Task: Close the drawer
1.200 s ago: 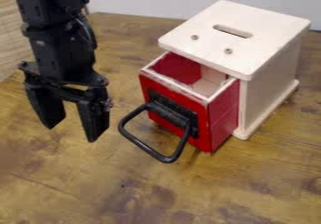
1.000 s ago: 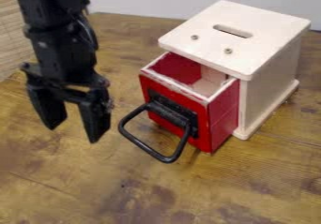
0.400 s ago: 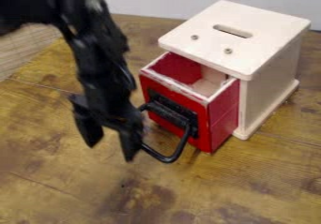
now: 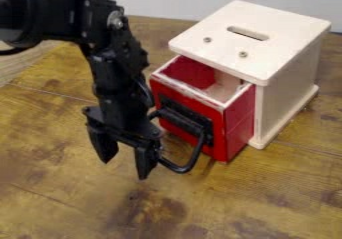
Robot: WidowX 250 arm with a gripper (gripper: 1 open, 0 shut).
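The red drawer (image 4: 203, 105) sits pulled out of the cream box (image 4: 274, 63) — toward 8 o'clock. The pincer (image 4: 123, 156) hangs spread, empty, over the handle (image 4: 181, 143) — above the tabletop (image 4: 254, 198).

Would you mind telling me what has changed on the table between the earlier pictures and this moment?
The arm swung in from the left edge toward the box, so the open pincer now hangs right in front of the black loop handle, partly covering it. Nothing was gripped or released. The red drawer is still pulled out as far as before, and the cream box has not shifted.
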